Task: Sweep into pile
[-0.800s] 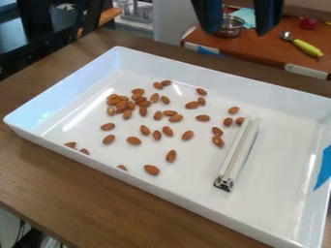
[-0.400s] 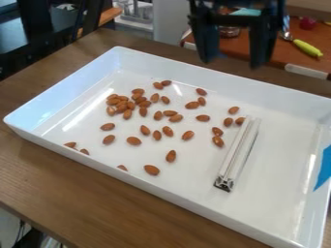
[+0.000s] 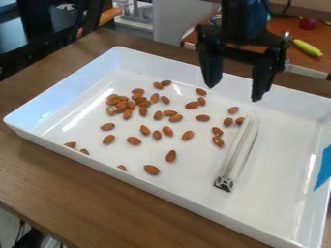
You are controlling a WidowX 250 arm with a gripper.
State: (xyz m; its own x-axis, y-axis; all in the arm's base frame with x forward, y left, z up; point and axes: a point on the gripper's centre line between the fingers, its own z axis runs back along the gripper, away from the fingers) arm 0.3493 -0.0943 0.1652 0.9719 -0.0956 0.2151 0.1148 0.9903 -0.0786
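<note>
Fingers point(image 3: 210, 68) — wide apart, w/ nothing

White glare streaks on left and right sides of brightly lit tray point(image 3: 174, 69).

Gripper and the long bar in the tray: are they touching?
Apart: in the camera view, the gripper ends above the bar's far end, with white tray visible between.

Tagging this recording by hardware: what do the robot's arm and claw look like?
The arm is black, with a bluish sheen on the upright part above the claw. The claw is black too: a wide crossbar carrying two blocky fingers that narrow to blunt tips. A thin dark cable curves beside the arm near the top edge.
</note>
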